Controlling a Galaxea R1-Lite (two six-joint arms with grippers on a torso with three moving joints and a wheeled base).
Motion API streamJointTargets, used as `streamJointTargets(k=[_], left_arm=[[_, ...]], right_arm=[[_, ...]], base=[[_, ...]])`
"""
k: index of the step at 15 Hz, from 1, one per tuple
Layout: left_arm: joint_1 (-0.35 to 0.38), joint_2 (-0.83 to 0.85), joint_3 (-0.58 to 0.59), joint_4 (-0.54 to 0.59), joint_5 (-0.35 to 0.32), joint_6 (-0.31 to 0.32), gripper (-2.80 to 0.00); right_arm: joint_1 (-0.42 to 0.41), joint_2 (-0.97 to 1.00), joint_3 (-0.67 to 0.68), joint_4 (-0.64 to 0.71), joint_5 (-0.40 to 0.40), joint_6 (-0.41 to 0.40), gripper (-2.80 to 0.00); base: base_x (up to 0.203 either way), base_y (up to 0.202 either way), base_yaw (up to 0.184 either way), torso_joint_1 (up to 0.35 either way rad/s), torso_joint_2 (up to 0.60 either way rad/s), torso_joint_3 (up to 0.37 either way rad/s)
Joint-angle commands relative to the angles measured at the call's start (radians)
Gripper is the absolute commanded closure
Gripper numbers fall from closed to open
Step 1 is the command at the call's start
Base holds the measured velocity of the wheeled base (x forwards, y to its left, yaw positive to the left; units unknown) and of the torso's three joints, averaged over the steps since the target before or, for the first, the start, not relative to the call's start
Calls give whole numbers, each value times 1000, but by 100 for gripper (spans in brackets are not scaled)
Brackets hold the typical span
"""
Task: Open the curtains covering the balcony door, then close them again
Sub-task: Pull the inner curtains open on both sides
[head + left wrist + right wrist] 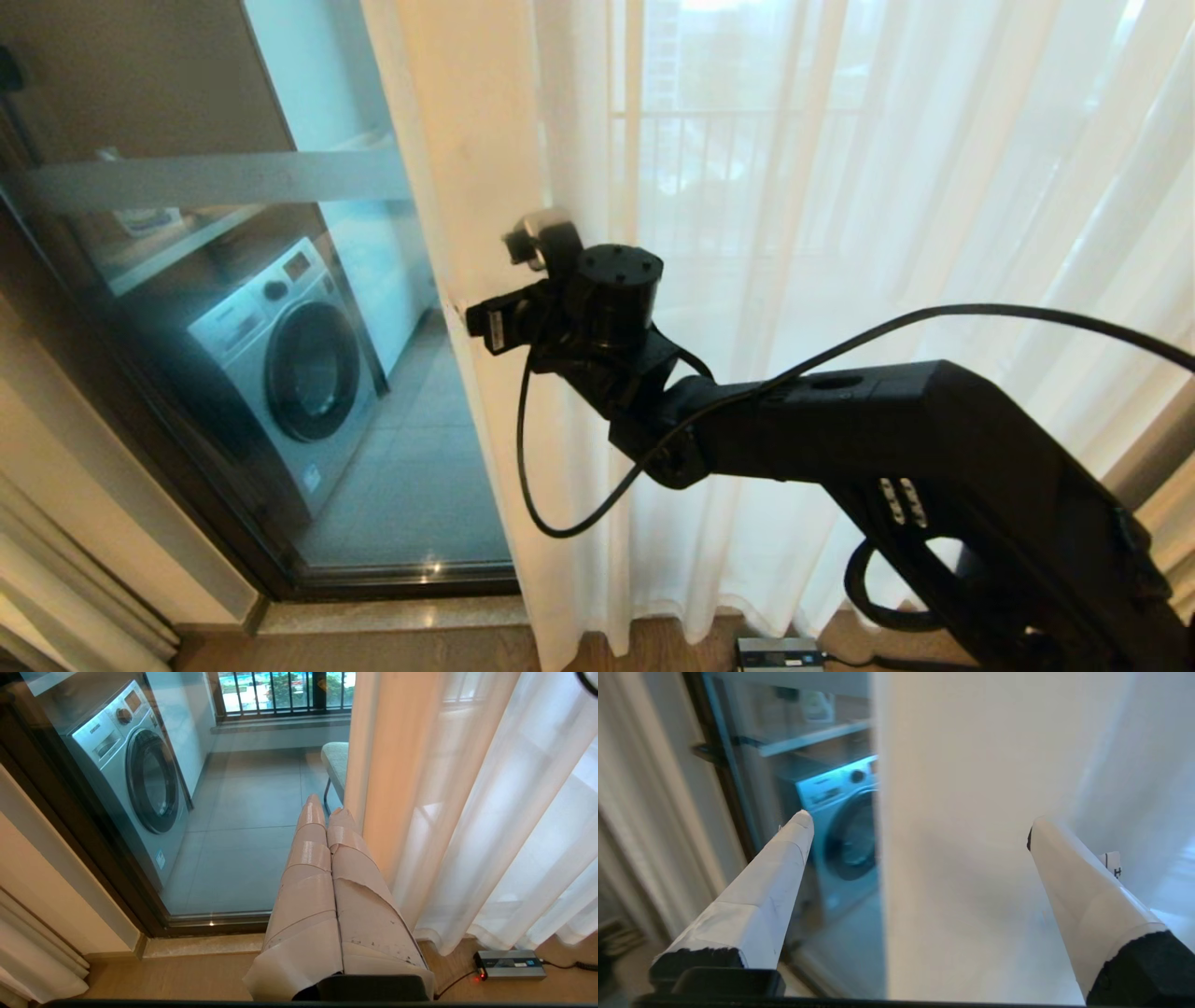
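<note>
R gripper point(920, 830) was at curtain point(448, 187) edge, jaws wide apart either side of it, nothing clamped. L gripper point(327, 812) closed, low beside curtain.

The right tool point(920, 830) stood with its fingers wide apart, the free edge of the curtains point(971, 812) hanging in the gap between them, neither finger touching the fabric. Left of that edge, the balcony door point(233, 308) glass closed off the way forward. A small box point(509, 964) with its cable lay on the floor at the curtain hem.
</note>
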Motion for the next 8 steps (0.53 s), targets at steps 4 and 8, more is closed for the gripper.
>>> streamJointTargets(k=[4, 8], left_arm=[[0, 0, 0, 0, 0, 1, 0], [0, 0, 0, 0, 0, 1, 0]], right_arm=[[-100, 23, -1, -27, 2, -16, -280], [-147, 1, -2, -41, 9, -29, -280]], base=[[0, 0, 0, 0, 0, 0], [0, 0, 0, 0, 0, 0]])
